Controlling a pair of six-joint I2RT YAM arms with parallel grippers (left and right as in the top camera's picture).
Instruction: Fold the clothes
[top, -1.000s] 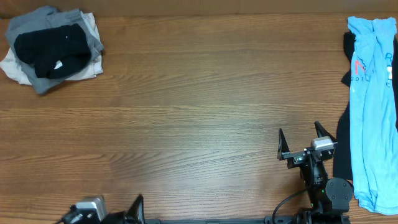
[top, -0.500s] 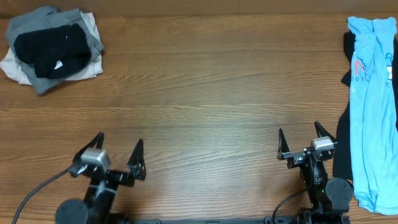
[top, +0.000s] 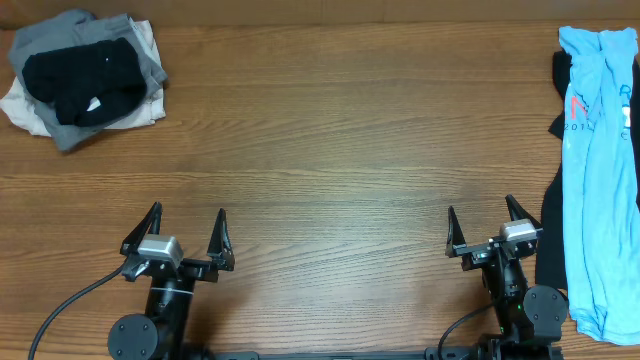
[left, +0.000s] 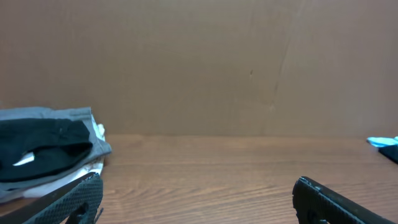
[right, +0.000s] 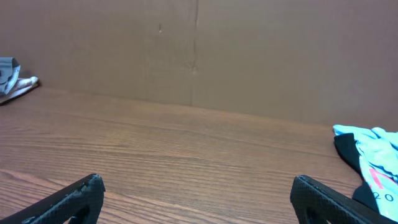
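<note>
Jaws on both grippers stand wide apart and hold nothing, the left gripper (top: 187, 213) and the right gripper (top: 480, 206) sitting well apart near the front edge of the wooden table (top: 330, 150). At the far left corner a black piece (top: 82, 82) lies on top of a grey piece (top: 60, 30) and a white piece (top: 20, 105). Along the right edge a light-blue shirt (top: 598, 170) with red print lies stretched over a black garment (top: 550, 245), near the right gripper.

A wooden table (top: 330, 150) with long horizontal grain fills the overhead view. Along its far edge stands a plain brown wall (left: 199, 62) of flat panels, with a vertical seam (right: 194, 53). The light is even and soft.
</note>
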